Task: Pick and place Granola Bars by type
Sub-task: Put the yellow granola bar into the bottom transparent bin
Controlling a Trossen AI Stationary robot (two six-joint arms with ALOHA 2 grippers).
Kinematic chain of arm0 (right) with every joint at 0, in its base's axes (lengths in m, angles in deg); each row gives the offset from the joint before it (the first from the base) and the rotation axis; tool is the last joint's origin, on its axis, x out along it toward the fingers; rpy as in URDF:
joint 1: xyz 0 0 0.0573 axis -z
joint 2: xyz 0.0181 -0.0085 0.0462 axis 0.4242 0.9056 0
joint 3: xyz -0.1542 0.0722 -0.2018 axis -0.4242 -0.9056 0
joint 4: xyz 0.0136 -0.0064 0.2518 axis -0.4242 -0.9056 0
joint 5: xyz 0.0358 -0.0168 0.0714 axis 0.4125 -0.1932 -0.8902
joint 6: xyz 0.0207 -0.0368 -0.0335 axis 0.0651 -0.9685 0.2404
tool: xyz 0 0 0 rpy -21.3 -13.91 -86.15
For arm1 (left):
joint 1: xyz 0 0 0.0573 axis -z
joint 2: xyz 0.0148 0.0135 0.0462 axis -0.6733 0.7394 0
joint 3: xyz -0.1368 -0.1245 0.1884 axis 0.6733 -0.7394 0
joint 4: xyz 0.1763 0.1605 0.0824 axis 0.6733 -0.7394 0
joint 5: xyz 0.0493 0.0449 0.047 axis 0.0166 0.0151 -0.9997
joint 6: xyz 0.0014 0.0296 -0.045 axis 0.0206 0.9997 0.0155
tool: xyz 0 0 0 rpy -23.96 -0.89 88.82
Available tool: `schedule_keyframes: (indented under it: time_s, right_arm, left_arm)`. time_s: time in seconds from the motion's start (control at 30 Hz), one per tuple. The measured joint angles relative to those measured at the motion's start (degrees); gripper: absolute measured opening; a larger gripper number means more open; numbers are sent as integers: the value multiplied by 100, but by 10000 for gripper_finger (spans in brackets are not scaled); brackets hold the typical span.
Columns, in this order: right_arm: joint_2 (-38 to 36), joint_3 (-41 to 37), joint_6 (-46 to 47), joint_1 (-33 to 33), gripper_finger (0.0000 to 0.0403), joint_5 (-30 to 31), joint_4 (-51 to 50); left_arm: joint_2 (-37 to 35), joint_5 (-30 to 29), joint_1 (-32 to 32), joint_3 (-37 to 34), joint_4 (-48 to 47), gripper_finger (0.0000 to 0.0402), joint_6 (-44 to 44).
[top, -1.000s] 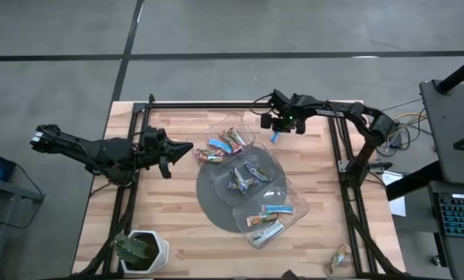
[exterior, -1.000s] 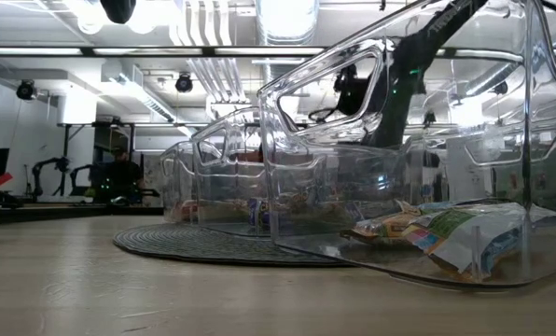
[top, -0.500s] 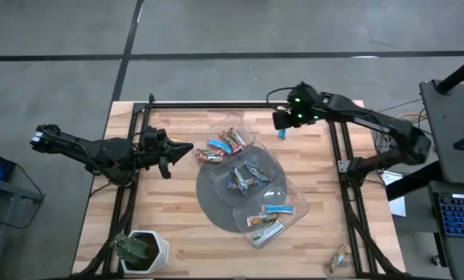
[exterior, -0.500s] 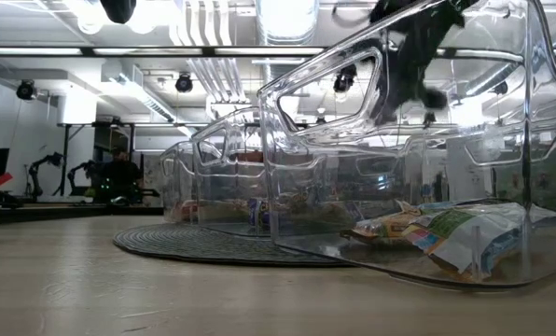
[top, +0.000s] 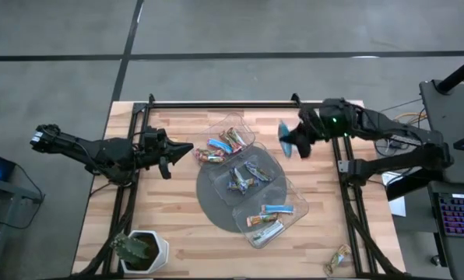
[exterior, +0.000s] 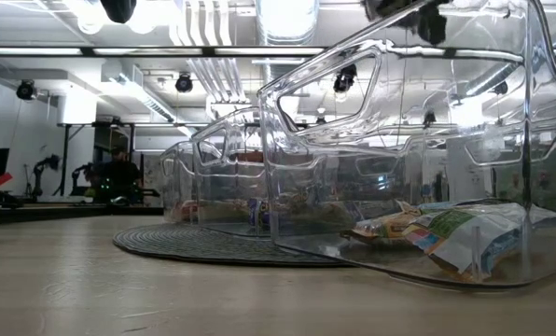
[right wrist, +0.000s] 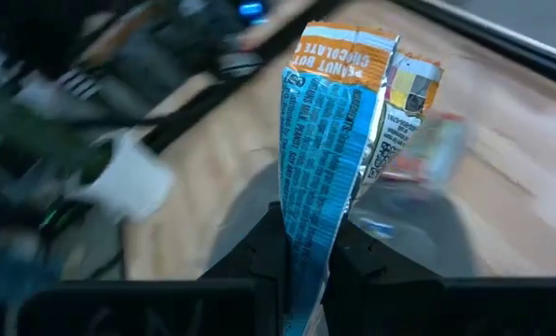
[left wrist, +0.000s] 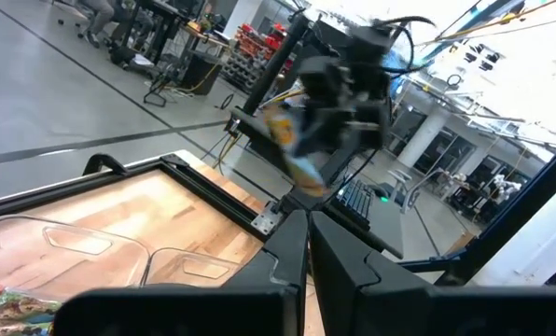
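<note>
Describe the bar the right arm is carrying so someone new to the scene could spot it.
Start at the grey disc mid-table with three clear trays on it, then look toward the table's far right side. There the right gripper is shut on a blue granola bar, in the air beside the trays. It has an orange end and is the only bar off the table.

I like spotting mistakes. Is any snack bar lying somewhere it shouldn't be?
Yes, one. A lone granola bar lies at the table's near right edge, outside the clear trays where the other bars sit. The right hand holds a blue bar in the air, which looks deliberate.
</note>
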Motion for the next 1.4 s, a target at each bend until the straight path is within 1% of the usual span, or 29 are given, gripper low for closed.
schedule_keyframes:
  time_s: [0.13, 0.3, 0.4, 0.53, 0.83, 1.1, 1.2, 1.4]
  right_arm:
    - [-26, 2, -529, -826, 33, -198, 161]
    - [232, 2, -951, -1806, 33, -312, 125]
    - [487, 2, -1037, -2212, 33, -304, 108]
    - [979, -2, -951, -2533, 33, -290, 92]
    - [2210, -17, -984, -2900, 33, -278, -61]
    - [3012, -17, -955, -2912, 35, -329, -77]
    - [3202, -17, -892, -2929, 51, -455, -89]
    - [3317, -15, -744, -2951, 115, -439, -107]
  left_arm:
    - [0, 0, 0, 0, 2, 0, 2]
    - [0, 0, 0, 0, 2, 0, -66]
    - [0, 0, 0, 0, 2, 0, -68]
    - [0, 0, 0, 0, 2, 0, -70]
    - [0, 0, 2, 0, 0, 0, -90]
    - [0, 9, 0, 0, -11, 0, -94]
    - [0, 11, 2, 0, -13, 0, -94]
    - [0, 76, 0, 0, -12, 0, -130]
